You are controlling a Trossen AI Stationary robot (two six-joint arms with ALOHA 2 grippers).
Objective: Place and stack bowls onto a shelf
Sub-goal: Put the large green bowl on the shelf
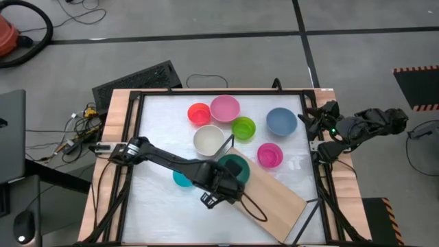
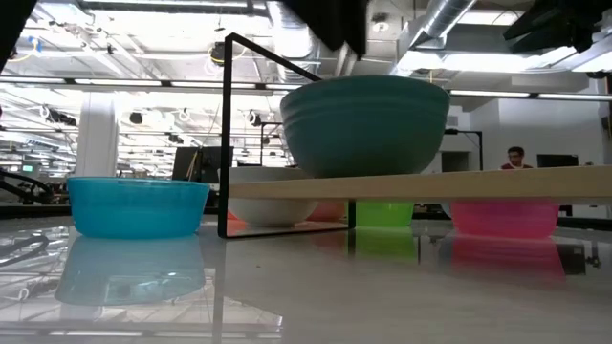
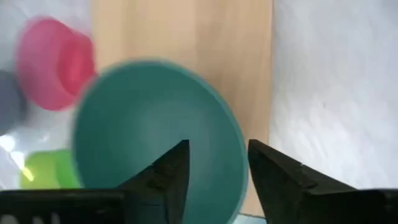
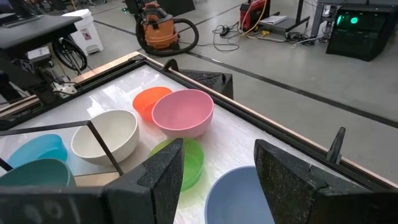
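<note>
The first placement looks just finished: the dark green bowl (image 2: 365, 124) sits on the shelf (image 1: 274, 199), the left gripper (image 3: 214, 177) clear above its rim, so moving to the cyan bowl (image 2: 137, 205) seems next.

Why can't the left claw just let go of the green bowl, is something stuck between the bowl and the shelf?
Nothing visible is. The dark green bowl already sits flat on the shelf, and the left gripper is clear above its rim, fingers apart.
</note>
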